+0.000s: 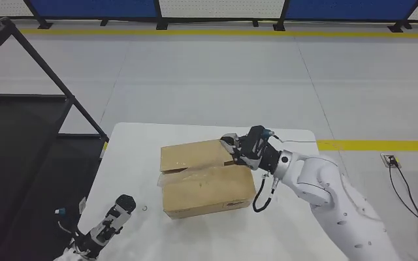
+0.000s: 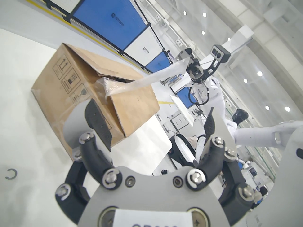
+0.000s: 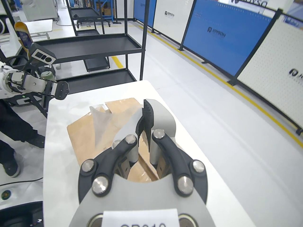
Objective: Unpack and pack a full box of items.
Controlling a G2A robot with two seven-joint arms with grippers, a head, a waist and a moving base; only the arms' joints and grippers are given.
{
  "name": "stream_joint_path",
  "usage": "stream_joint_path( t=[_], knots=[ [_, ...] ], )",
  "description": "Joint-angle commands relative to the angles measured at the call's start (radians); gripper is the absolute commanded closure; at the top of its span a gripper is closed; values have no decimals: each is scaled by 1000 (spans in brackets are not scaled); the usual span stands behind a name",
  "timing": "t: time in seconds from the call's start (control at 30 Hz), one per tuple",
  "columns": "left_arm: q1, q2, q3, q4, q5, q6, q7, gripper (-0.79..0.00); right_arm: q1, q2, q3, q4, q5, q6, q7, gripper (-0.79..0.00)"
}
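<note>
On the white table's (image 1: pixel 130 150) middle, a brown cardboard box (image 1: pixel 206 179); right gripper (image 3: pixel 144 119) pinching its clear tape strip (image 2: pixel 151 79), left gripper (image 2: pixel 152 116) spread, well apart. Unsealing step, seemingly; next, pulling the strip clear.

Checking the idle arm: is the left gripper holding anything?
No, the left gripper stands open and empty, apart from the box.

Top view looks down from overhead — all 3 views share the box (image 1: pixel 208 186)
</note>
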Motion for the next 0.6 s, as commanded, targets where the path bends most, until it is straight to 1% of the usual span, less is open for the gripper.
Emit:
stream_joint_path(
  t=[0.0, 0.1, 0.2, 0.37, 0.43, 0.5, 0.57],
  knots=[
    [9, 3, -7, 12, -30, 1, -3, -785, 35, -7, -22, 14, -76, 4, -49, 0],
    [23, 6, -20, 30, -70, -6, -9, -785, 81, -19, -55, 21, -204, 35, -143, 0],
    [35, 10, -25, 44, -111, -10, -24, -785, 107, -29, -75, 26, -300, 78, -245, 0],
    [44, 16, -26, 51, -158, -20, -56, -785, 141, -40, -96, 49, -395, 109, -323, 0],
    [46, 17, -23, 46, -167, -26, -63, -785, 150, -44, -104, 61, -406, 99, -351, 0],
    [46, 18, -20, 40, -170, -28, -68, -785, 166, -47, -108, 89, -369, 31, -371, 0],
    [45, 20, -13, 33, -167, -29, -78, -785, 186, -51, -104, 125, -337, -12, -398, 0]
  ],
)
